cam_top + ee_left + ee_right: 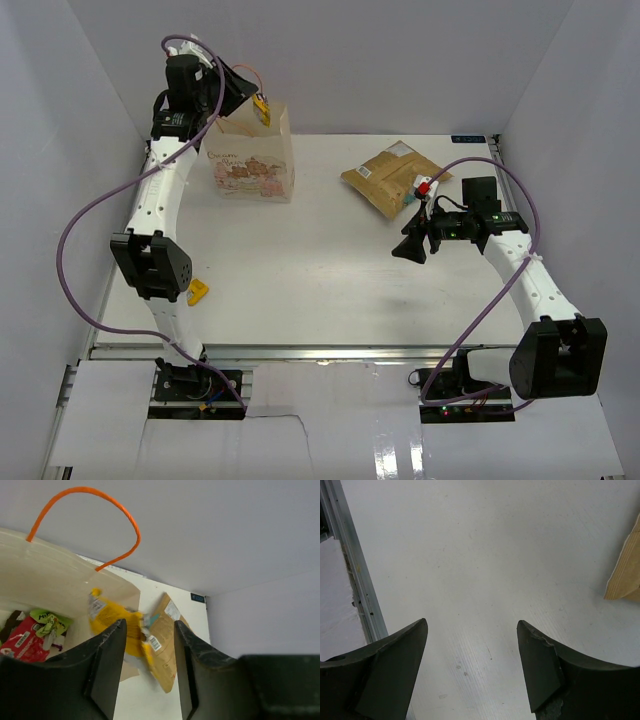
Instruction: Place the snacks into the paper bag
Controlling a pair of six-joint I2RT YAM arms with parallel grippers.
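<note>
The cream paper bag (255, 165) stands upright at the back left, its orange handle (85, 510) up. My left gripper (250, 98) hovers over the bag's mouth with its jaws apart. The yellow M&M's packet (262, 108) is blurred just beyond my fingers (107, 650), at the bag's rim (115, 622). Green (47, 622) and red-pink (22, 640) packets lie inside the bag. The large tan pouch (388, 178) lies flat at the back right. My right gripper (410, 248) is open and empty just in front of it, above bare table (472, 622).
A small yellow-orange packet (197, 291) lies on the table by the left arm's elbow. The small red and white piece at the tan pouch's right edge is part of my right gripper. White walls enclose the table on three sides; a metal rail (360, 595) runs along the near edge.
</note>
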